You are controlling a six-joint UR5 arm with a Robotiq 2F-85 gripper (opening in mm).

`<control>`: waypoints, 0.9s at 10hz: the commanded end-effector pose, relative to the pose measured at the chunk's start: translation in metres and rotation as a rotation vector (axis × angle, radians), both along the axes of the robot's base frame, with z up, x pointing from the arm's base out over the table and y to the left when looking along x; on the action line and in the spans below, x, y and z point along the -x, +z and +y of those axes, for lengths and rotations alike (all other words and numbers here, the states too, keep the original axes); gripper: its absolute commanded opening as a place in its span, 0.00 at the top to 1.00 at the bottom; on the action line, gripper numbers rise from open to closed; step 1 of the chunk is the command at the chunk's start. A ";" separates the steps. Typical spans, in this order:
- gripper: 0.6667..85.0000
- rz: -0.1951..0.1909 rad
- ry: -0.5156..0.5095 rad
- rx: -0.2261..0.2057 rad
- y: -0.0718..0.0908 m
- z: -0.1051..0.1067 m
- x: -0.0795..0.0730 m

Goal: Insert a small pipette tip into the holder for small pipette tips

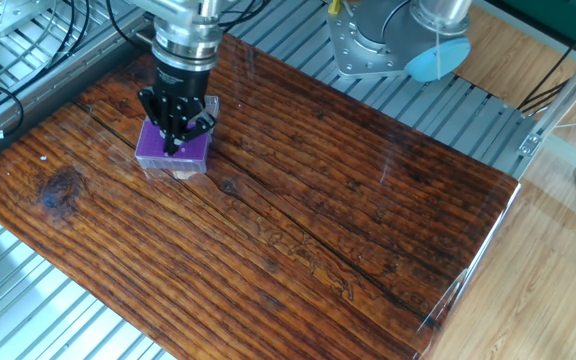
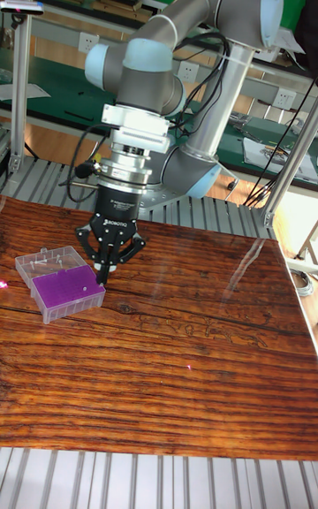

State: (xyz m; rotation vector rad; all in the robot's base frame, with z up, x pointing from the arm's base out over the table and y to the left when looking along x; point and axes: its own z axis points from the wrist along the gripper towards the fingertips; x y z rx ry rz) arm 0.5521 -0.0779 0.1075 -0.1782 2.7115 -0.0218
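End effector (fingers drawn together) points down over purple-topped holder on table.

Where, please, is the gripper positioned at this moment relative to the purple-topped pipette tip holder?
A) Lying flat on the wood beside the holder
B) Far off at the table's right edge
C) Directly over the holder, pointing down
C: in the fixed view the gripper points down over the holder's purple top.

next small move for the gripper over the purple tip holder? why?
Probably a slow move sideways. The gripper hangs point-down over the holder for small pipette tips, fingers drawn together at the purple hole plate's right edge. A tip between them is too small to confirm, as is contact with the plate. If alignment with a hole is off, correct that before descending.
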 end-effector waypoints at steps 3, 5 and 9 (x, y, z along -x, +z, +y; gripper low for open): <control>1.00 0.028 -0.055 -0.050 -0.005 -0.035 0.014; 1.00 0.019 -0.041 -0.016 -0.005 -0.050 0.019; 1.00 -0.033 -0.027 -0.011 -0.005 -0.056 0.014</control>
